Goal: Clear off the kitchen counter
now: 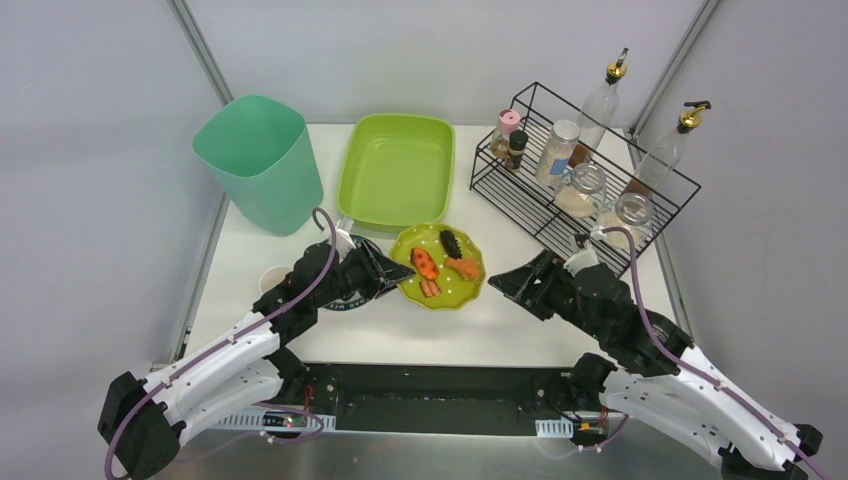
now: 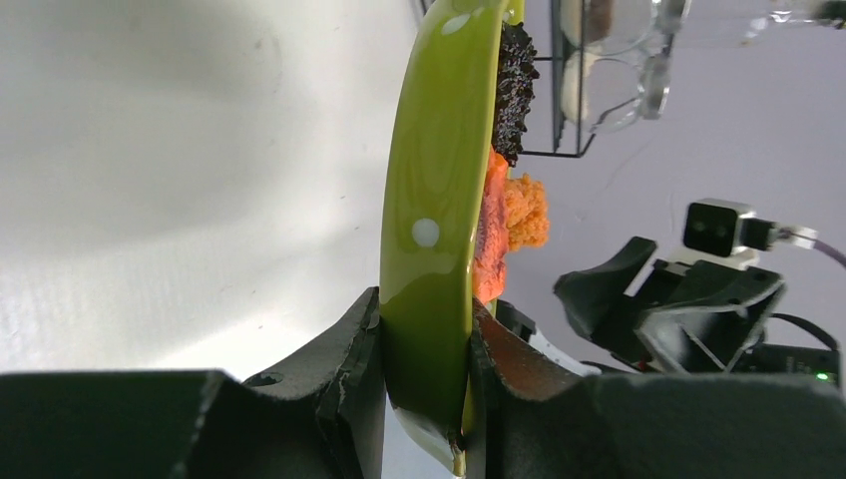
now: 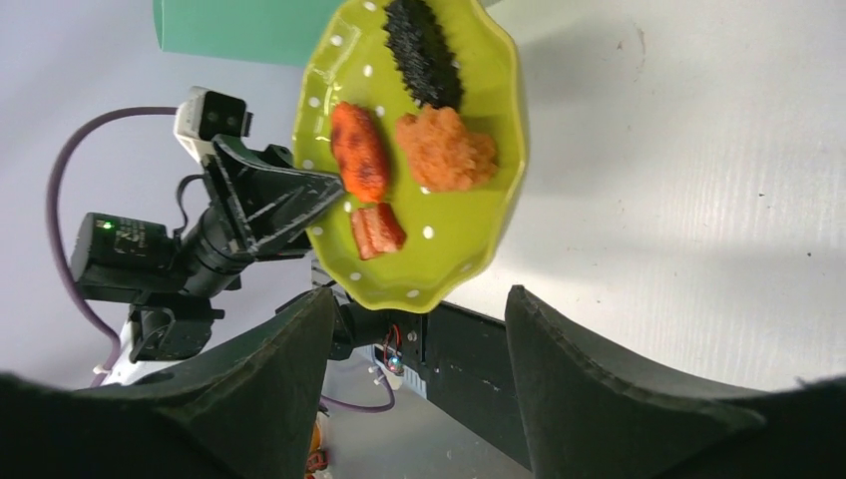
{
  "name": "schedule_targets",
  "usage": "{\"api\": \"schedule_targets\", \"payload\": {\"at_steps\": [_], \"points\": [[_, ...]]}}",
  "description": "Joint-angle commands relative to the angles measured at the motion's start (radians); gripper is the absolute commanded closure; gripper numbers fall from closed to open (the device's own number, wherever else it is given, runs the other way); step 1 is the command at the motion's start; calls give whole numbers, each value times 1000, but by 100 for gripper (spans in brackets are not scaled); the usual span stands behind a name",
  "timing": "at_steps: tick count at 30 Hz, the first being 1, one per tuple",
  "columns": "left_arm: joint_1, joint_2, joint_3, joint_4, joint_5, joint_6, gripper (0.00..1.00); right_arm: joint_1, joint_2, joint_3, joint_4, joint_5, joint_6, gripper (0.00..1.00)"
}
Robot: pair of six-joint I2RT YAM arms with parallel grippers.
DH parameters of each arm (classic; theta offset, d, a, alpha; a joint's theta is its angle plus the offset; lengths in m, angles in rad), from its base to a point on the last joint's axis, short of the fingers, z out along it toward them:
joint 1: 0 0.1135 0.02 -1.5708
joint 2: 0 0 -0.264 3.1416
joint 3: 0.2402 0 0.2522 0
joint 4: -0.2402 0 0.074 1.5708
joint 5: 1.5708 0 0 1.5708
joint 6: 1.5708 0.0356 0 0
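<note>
Your left gripper (image 2: 424, 344) is clenched on the rim of the green plate (image 2: 431, 190); carry it level so the food scraps (image 1: 440, 262) stay put until the teal bin (image 1: 262, 165). Your right gripper (image 3: 419, 304) hangs released just beside, grasping nothing. The plate is at mid kitchen counter (image 1: 520, 335), lime tub (image 1: 395, 175) right behind, wire rack (image 1: 560, 210) off right.

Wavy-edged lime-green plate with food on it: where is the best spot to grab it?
Take the wavy-edged lime-green plate by its thin rim, coming in from the side, one finger above and one below, as the left gripper does at its left edge. It is shallow, and the orange and black food pieces fill the middle.
</note>
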Motion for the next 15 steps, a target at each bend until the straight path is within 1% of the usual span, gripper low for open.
{"api": "schedule_targets", "payload": {"at_steps": [1,9,12,15], "points": [[-3,6,155,257,-11,-10,100,5,-29,30,-33,39,-14,33],[31,87,291,241,-35,49,100,4,-61,0,-37,33,-2,33],[65,116,345,231,-37,60,100,5,-69,-16,-23,25,5,33],[130,151,383,245,-21,41,100,5,-69,-31,-10,14,11,33]]}}
